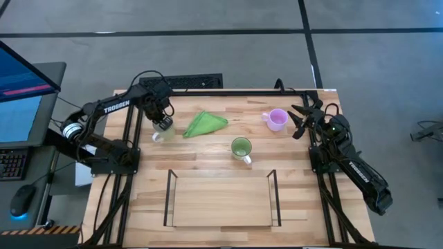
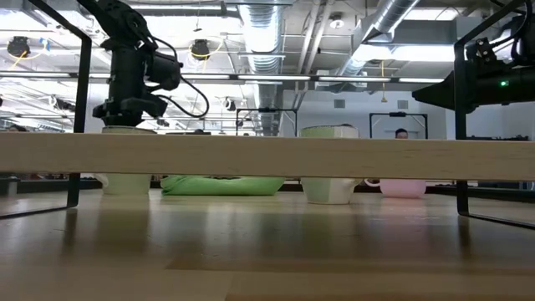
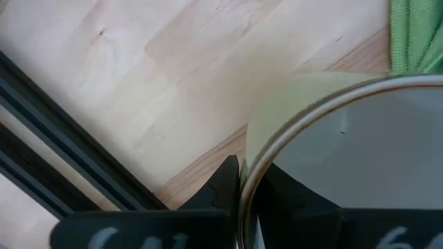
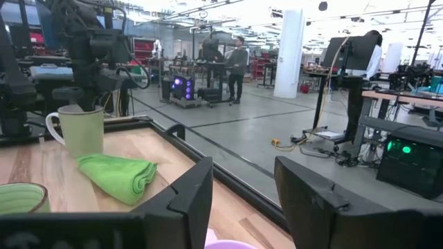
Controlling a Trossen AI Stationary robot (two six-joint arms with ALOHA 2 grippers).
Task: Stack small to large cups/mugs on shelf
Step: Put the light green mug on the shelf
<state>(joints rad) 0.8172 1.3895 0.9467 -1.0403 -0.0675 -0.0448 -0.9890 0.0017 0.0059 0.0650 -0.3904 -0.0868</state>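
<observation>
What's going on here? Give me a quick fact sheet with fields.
pale green mug: on table, left gripper at its rim, one finger inside
green mug: mid-table, untouched
purple mug: by right gripper, which is open
cloth: between pale green and purple mugs
shelf: near edge, no mugs on it

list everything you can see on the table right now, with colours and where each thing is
pale green mug: 1, pale green, far left of table, left gripper's fingers straddling its rim
green cloth: 1, green, beside the pale green mug
green mug: 1, green, table centre
purple mug: 1, light purple, far right
shelf: 1, wooden top with black frames, near edge, nothing on it
left gripper: on pale green mug's rim
right gripper: open, beside purple mug
</observation>
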